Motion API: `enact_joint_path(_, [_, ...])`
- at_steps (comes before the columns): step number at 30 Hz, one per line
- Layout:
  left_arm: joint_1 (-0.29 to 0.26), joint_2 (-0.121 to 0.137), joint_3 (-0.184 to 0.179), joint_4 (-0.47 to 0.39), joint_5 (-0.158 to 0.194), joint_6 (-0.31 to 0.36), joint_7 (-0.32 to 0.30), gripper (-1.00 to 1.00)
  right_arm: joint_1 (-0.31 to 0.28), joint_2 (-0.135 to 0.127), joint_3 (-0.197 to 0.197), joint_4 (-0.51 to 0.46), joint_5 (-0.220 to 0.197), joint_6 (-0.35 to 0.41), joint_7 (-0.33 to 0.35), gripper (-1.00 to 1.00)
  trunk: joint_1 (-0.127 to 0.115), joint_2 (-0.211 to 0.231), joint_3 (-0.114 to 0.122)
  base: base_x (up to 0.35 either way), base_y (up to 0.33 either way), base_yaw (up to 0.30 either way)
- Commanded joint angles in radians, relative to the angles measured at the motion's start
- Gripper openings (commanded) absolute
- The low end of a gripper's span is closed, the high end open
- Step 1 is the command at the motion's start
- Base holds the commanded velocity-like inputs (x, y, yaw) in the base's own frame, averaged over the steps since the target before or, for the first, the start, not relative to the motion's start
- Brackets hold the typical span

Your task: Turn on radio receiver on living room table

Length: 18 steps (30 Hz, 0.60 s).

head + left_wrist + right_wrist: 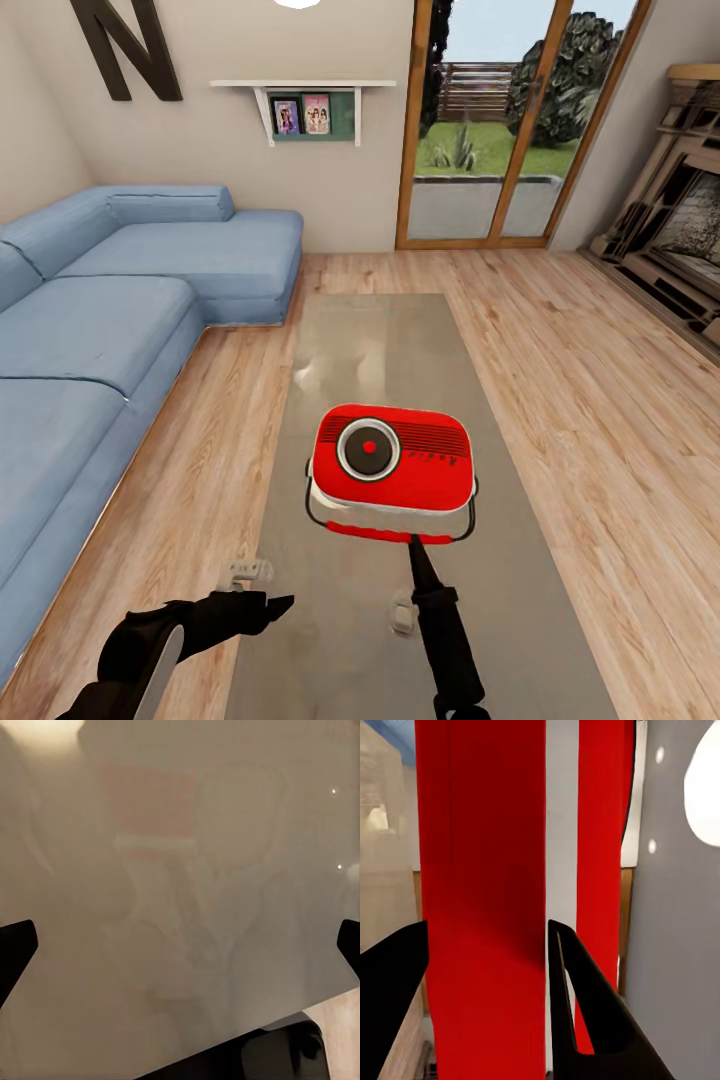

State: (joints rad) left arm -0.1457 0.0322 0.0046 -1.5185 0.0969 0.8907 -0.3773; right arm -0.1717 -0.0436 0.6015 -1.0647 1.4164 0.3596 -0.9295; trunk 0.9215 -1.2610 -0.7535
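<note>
**Right arm at the radio's edge, switch not yet shown pressed**

Nearest the camera, two black arms reach out over the bench point(340, 340). The left gripper point(262, 607) hangs over the near left edge of the glossy top; in the left wrist view its fingers point(16, 945) sit wide apart at the frame's sides, nothing between them, with just a faint red reflection of the radio in the gloss.

The right gripper point(415, 548) points straight at the radio point(392, 458), tip right at the red grip of the wire handle. Through the right wrist view the fingers point(585, 1005) stand apart, the red handle grip close up between them and the casing beyond. Whether they actually touch the body is hard to call from this angle.

The radio is held by its handle in the right gripper, above the bench, face up, round dial towards the sofa point(110, 320) side, well clear of the edges.

Progress, as I read it: the robot is in the room, parked at the bench, arm delivered to the target. That's the approach done. Left to do: the actual press or contact that switches it on. No light or change on the radio says it's running.
</note>
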Motion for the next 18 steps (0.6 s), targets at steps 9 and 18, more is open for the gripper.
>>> enact_joint_path(9, [0.0,0.0,0.0,0.001,0.0,-0.001,0.0,1.0,0.0,-0.001,0.033,0.012,0.001,0.003,0.007,-1.0,0.0,0.0,0.0,0.0,0.0,0.0])
enact_joint_path(18, [0.0,0.0,0.0,0.001,0.0,-0.003,0.0,1.0,0.0,0.002,0.034,0.084,0.0,0.0,0.007,-1.0,0.0,0.0,0.0,0.0,0.0,0.0])
